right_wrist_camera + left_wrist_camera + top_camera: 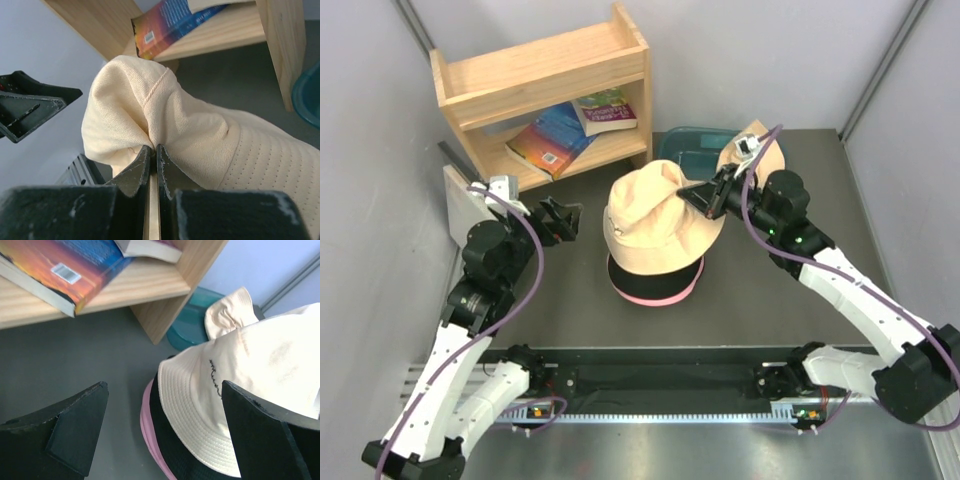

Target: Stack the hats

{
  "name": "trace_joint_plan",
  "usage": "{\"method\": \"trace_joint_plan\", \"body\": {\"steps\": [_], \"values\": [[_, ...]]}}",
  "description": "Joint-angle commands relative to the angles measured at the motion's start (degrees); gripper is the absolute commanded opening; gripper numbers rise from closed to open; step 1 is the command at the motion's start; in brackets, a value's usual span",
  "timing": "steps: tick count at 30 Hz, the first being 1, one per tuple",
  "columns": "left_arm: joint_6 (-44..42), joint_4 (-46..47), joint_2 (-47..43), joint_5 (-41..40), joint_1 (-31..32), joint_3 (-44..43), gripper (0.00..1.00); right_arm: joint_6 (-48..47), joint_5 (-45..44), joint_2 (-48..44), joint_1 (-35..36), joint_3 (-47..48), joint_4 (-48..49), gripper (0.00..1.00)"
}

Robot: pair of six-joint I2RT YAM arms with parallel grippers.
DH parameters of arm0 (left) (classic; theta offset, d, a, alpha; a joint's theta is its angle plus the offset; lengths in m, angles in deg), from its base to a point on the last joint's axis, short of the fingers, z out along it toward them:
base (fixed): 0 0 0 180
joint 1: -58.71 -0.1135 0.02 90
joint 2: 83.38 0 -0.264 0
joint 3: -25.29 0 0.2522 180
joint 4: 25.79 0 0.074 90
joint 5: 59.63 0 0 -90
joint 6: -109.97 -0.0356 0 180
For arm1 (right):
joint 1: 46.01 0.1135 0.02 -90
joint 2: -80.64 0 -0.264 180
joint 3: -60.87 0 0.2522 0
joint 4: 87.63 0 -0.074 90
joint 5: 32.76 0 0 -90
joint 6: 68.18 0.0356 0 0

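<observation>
A stack of 3 hats sits in the middle of the dark worktop (560,310): a pink hat (655,298) at the bottom, a black hat (653,280) on it, and a tan hat (655,225) on top, tilted, with its brim drooping over the black one. The right pincer (152,152) is pressed together on a fold of the tan hat's crown, and the cloth bunches up around its tips. The left pincer (575,222) hangs just left of the stack, spread wide, holding nothing and touching no hat. A 4th hat, a pale beige hat (227,315), lies behind the stack against the teal tub (187,327); the right arm partly hides it from above. At the far left of the worktop stands a wooden shelf (545,70) with 2 books (560,135) on its lower board.
</observation>
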Motion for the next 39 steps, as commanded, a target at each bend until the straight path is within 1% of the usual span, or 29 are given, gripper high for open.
{"method": "trace_joint_plan", "body": {"steps": [1, 3, 4, 9, 10, 14, 19, 20, 24, 29, 31, 36, 37, 39], "values": [[2.62, 6.11, 0.72, 2.85, -0.26, 2.48, 0.99, 0.03, -0.31, -4.14, -1.69, -3.0, -0.51, 0.0], [3.49, 8.74, 1.25, 3.11, -0.34, 4.41, 0.99, -0.06, -0.32, -4.58, -2.57, -4.66, -1.04, 0.0], [3.85, 9.8, 1.77, 4.94, -0.26, 5.2, 0.99, 0.2, -0.06, -4.76, -3.44, -5.46, -0.87, 0.0], [9.03, 16.13, 2.31, 8.73, -0.26, 11.44, 0.98, -0.14, 0.47, -5.2, -5.73, -8.71, 0.28, 0.0], [10.17, 20.58, 1.96, 9.0, -0.26, 12.5, 0.97, -0.32, 1.0, -5.2, -6.0, -9.07, 0.45, 0.0], [15.18, 27.81, 1.16, 9.97, -0.26, 18.73, 0.95, -0.23, 2.58, -4.94, -7.67, -11.18, 2.21, 0.0], [18.88, 34.76, 2.48, 10.85, -0.26, 22.95, 0.91, -0.41, 4.43, -3.97, -8.37, -12.76, 4.67, 0.0], [20.1, 37.73, 2.83, 10.93, -0.26, 23.49, 0.89, -0.32, 4.69, -3.79, -8.46, -13.11, 5.02, 0.0], [23.01, 44.42, 6.33, 12.08, -0.26, 25.16, 0.87, -0.15, 5.83, -3.35, -8.55, -13.47, 6.08, 0.0], [24.68, 48.56, 11.35, 13.57, -0.26, 24.55, 0.86, -0.41, 6.36, -3.88, -8.64, -13.47, 6.34, 0.0], [25.64, 51.2, 13.37, 13.92, -0.26, 24.55, 0.84, -0.41, 6.54, -4.14, -8.64, -13.55, 6.26, 0.0], [27.05, 54.72, 16.89, 13.75, -0.26, 24.37, 0.78, -0.76, 7.33, -4.41, -8.64, -13.73, 6.17, 0.0], [27.66, 55.86, 17.24, 13.66, -0.26, 24.54, 0.74, -0.67, 7.5, -4.5, -8.64, -13.64, 6.17, 0.0], [28.2, 57.0, 18.3, 13.05, -0.26, 24.81, 0.7, -0.76, 7.94, -4.5, -8.64, -13.73, 6.17, 0.0]]}}
